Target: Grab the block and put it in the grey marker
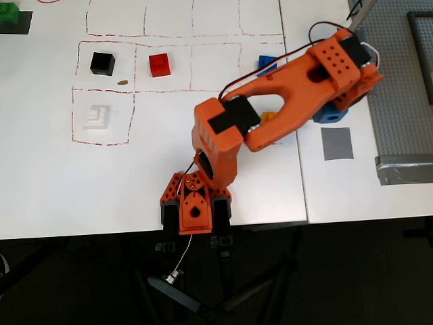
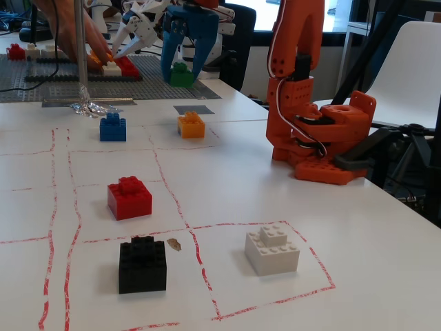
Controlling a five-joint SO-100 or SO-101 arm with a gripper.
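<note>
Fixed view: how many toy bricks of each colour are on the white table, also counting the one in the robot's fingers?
black brick: 1
red brick: 1
white brick: 1
blue brick: 1
orange brick: 1
green brick, held off the table between the fingers: 1
green brick, on the dark patch at the top left: 1
Total: 7
</note>
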